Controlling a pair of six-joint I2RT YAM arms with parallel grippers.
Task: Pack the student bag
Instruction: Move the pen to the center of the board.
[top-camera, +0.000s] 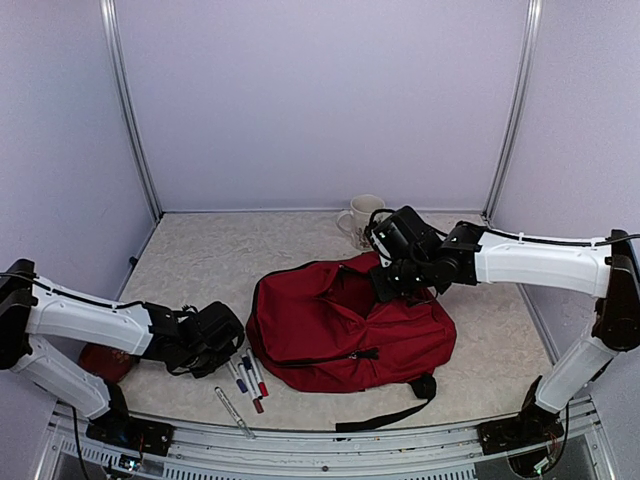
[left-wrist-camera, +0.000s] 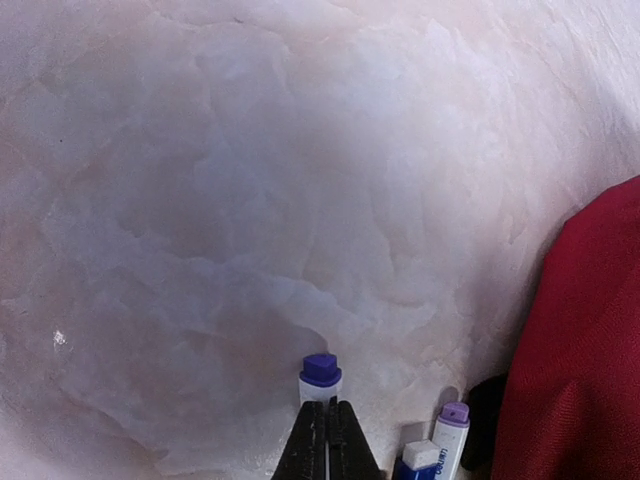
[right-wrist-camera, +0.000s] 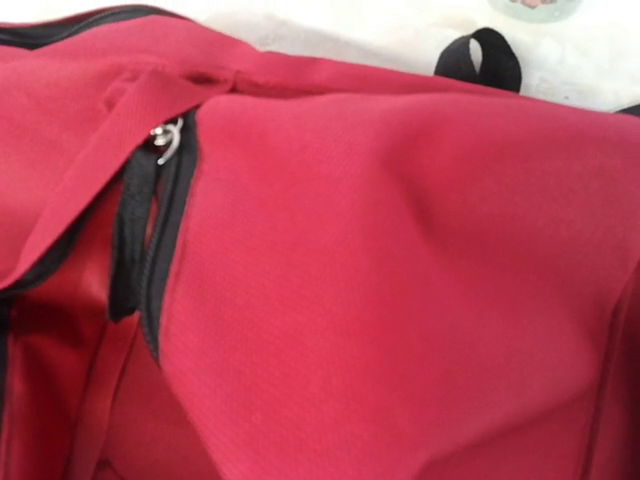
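The student bag (top-camera: 350, 330) lies in the middle of the table, dark red with black zippers, its top flap raised. My right gripper (top-camera: 392, 285) sits at the bag's upper edge, where the fabric rises to it. Red cloth (right-wrist-camera: 400, 250) fills the right wrist view and hides the fingers; a zipper pull (right-wrist-camera: 165, 140) shows at left. My left gripper (left-wrist-camera: 328, 440) is shut at the bag's left, low over several markers (top-camera: 248, 375). A white marker with a purple cap (left-wrist-camera: 320, 372) pokes out from under its fingertips. I cannot tell whether it is pinched.
A white mug (top-camera: 362, 215) stands behind the bag. A dark-red round thing (top-camera: 105, 362) lies under the left arm. A thin ruler-like stick (top-camera: 232, 410) lies near the front edge. Two more markers (left-wrist-camera: 440, 450) lie beside the bag's edge (left-wrist-camera: 590, 350).
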